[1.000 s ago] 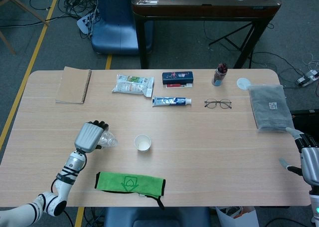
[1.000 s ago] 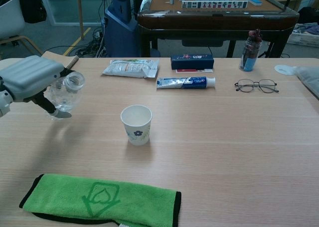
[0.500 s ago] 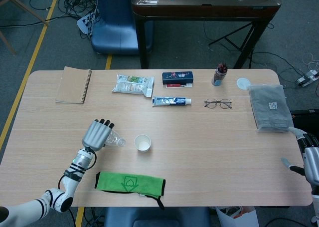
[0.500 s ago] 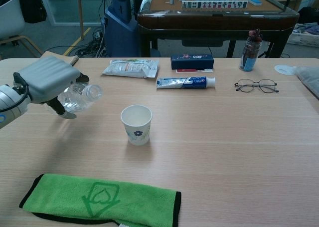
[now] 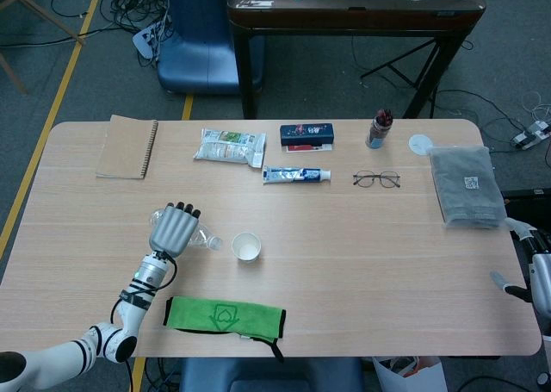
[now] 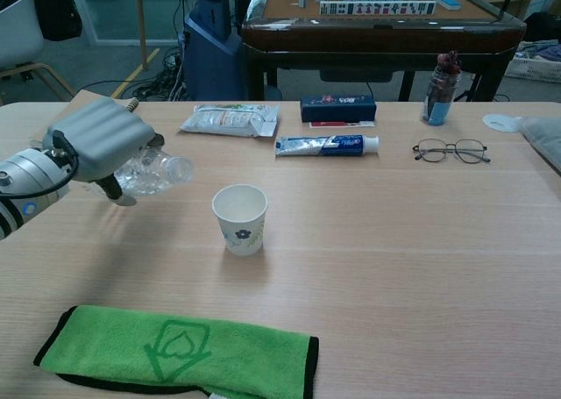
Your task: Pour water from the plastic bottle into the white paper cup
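Left hand: the left hand (image 6: 101,140) is at the left of the chest view, its fingers wrapped over the body of the plastic bottle (image 6: 156,169) and clamped on it, so the bottle hangs from the grip rather than standing on the table (image 6: 394,241).
Bottle attitude: it lies close to horizontal, neck pointing right toward the centre of the frame, which looks like the start of a tilt for pouring. Its mouth is uncapped; I cannot tell how much water it holds.
Cup: the white paper cup (image 6: 239,218) stands upright and open just left of centre, to the right of and below the bottle mouth. In the head view the neck (image 5: 213,243) ends just short of the cup (image 5: 246,246), not yet over its rim.
Judgement: the mouth needs to travel further right before tipping, or water would land on the table.
Green cloth: the cloth (image 6: 175,351) lies flat at the lower left, near the cup.
Right hand: the right hand (image 5: 535,271) sits at the lower right edge of the head view, holding nothing, fingers apart.
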Robot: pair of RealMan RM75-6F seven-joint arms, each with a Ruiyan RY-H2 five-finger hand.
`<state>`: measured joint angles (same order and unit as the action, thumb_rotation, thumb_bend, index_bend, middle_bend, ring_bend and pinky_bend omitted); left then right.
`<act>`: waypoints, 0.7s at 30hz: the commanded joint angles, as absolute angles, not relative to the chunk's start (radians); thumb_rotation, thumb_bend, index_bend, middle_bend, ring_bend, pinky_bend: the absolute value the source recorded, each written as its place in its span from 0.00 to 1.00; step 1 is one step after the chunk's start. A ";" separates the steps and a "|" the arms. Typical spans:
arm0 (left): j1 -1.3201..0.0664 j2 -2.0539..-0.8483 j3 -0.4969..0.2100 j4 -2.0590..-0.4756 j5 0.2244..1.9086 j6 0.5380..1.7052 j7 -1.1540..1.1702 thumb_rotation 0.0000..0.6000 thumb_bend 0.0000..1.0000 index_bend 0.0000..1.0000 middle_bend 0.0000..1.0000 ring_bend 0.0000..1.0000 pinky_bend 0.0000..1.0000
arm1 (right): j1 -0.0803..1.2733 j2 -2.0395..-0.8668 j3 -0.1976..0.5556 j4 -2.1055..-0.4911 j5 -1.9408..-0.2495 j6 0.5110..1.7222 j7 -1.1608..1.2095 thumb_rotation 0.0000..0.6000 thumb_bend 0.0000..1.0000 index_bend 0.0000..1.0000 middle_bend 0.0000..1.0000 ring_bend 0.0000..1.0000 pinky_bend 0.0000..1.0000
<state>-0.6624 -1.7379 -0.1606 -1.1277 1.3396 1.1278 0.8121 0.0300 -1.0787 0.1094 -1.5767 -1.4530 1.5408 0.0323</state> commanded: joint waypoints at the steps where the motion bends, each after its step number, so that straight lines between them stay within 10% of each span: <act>1: -0.667 -1.744 -0.161 -1.137 1.332 1.134 0.837 1.00 0.02 0.59 0.53 0.49 0.67 | 0.030 -1.076 0.110 -1.577 -1.453 1.541 0.034 1.00 0.00 0.20 0.25 0.23 0.50; 21: -0.694 -1.755 -0.151 -1.126 1.285 1.116 0.970 1.00 0.02 0.59 0.54 0.49 0.67 | 0.014 -1.070 0.123 -1.587 -1.420 1.558 0.001 1.00 0.00 0.20 0.25 0.23 0.50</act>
